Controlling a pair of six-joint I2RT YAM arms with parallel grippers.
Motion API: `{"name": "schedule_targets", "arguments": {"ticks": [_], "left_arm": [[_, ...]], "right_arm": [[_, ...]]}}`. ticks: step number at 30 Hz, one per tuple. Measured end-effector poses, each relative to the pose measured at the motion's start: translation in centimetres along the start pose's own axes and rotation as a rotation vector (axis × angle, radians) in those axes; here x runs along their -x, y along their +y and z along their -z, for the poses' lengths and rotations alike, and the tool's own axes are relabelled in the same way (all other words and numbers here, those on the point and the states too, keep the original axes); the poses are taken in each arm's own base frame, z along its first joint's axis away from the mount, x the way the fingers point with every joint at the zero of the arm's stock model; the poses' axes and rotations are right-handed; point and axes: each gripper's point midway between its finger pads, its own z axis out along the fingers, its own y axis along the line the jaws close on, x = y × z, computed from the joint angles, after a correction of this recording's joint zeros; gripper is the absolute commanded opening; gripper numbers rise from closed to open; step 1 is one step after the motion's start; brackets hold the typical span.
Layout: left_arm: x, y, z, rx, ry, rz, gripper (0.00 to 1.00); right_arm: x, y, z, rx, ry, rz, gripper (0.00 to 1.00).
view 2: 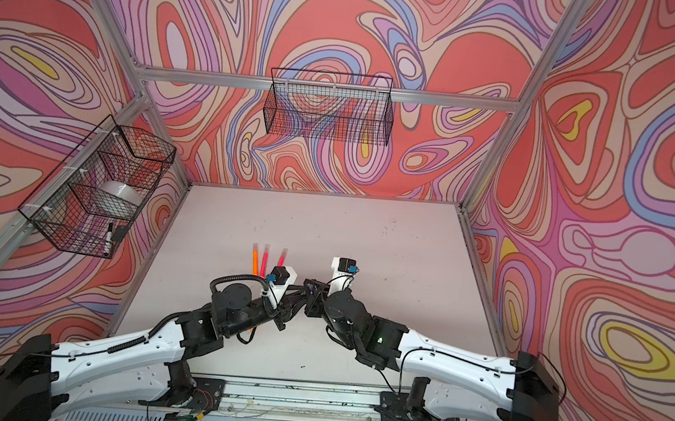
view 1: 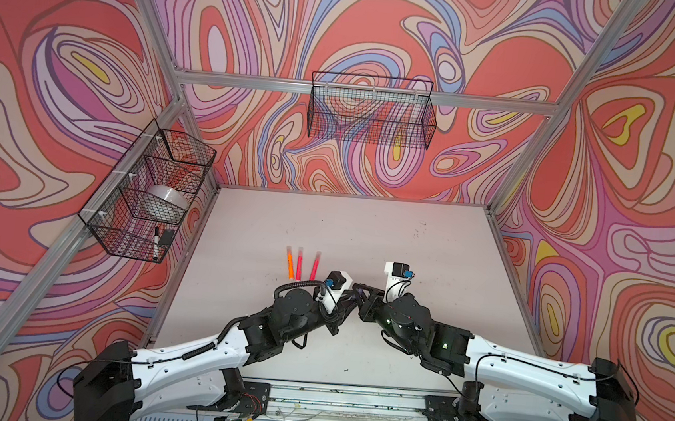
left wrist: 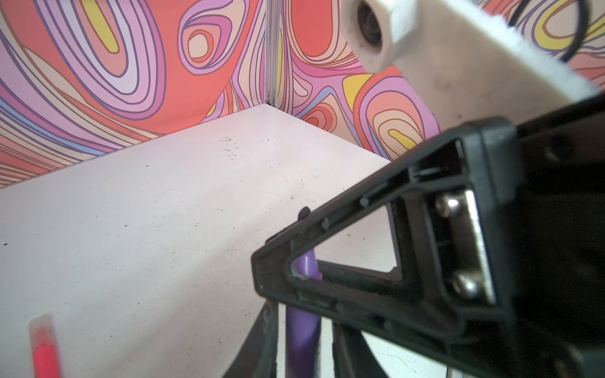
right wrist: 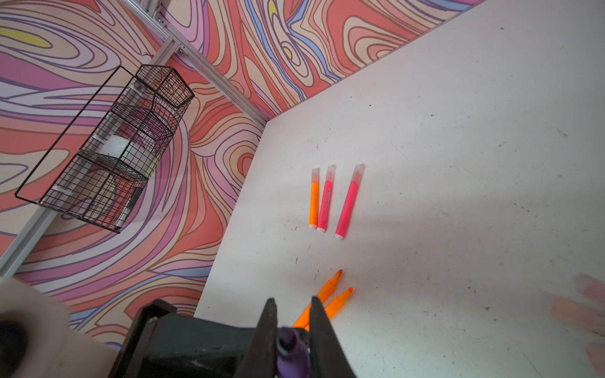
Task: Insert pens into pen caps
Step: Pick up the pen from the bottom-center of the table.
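Roughly halfway: three capped pens lined up on the table, two bare orange pens nearby. The right gripper clamps the purple pen; the left gripper is around it too, can't tell if gripping.

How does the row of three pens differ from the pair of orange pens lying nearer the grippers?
The row wears caps; the pair has bare tips. The row holds one orange pen and two pink; the pair is all orange. The pair lies slanted against the row's direction. All are slim markers lying flat on the table.
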Motion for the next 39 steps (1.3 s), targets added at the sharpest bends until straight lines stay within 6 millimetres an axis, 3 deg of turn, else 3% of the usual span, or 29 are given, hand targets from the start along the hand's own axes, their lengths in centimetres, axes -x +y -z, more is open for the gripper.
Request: {"name": "schedule_targets", "arguments": {"ticks": [11, 19, 25, 33, 39], "left_arm": [[-0.5, 0.1, -0.3, 0.003, 0.015, 0.0, 0.29], [-1.3, 0.2, -0.7, 0.007, 0.042, -0.001, 0.31], [-1.4, 0.6, -0.8, 0.027, 0.042, -0.001, 0.26], [-1.0, 1.0, -0.5, 0.051, 0.031, -0.002, 0.35], [-0.9, 1.0, -0.3, 0.052, 0.023, -0.005, 0.27]], "right_arm": [[-0.3, -0.3, -0.3, -0.014, 0.004, 0.005, 0.07], [-0.8, 0.5, -0.5, 0.026, 0.027, -0.009, 0.05], [-0.8, 0.7, -0.9, 0.028, 0.027, -0.011, 0.05], [-0.5, 1.0, -1.2, 0.019, 0.016, -0.017, 0.04], [-0.5, 1.0, -1.3, 0.018, 0.014, -0.022, 0.04]]}}
